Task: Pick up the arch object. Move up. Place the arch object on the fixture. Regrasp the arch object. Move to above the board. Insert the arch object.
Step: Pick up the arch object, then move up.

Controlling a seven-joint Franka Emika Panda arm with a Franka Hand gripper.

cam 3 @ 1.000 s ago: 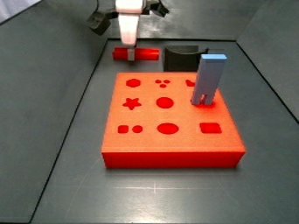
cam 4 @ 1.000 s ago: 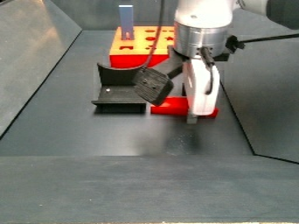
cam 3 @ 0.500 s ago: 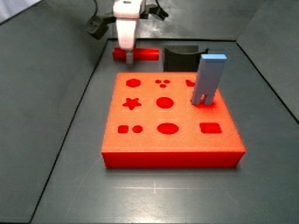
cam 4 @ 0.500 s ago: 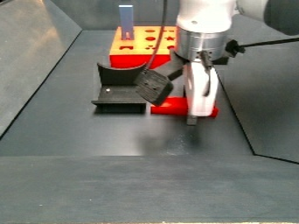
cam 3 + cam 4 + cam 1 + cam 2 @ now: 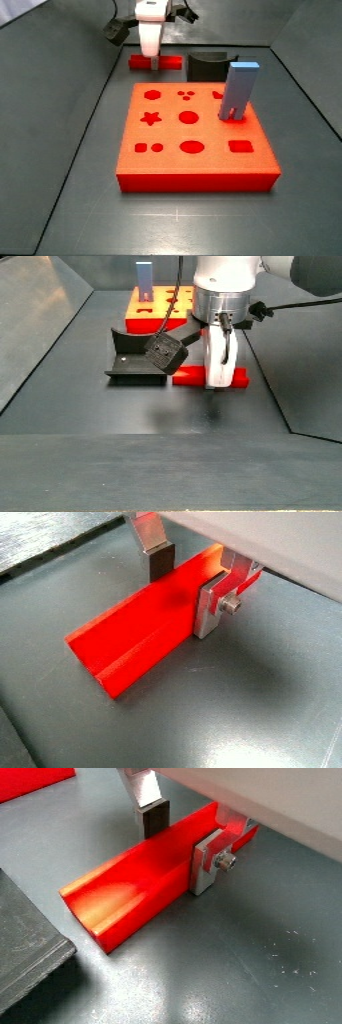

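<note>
Gripper [image 5: 218, 382] now astride arch object [image 5: 210, 376]

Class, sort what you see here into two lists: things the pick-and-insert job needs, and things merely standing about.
Needed:
arch, red, lying on the floor
tool, its fingers on either side of the arch
fixture, dark, beside the arch
board, orange-red with cut-outs

Standing about:
grey-blue block, upright on the board
</note>
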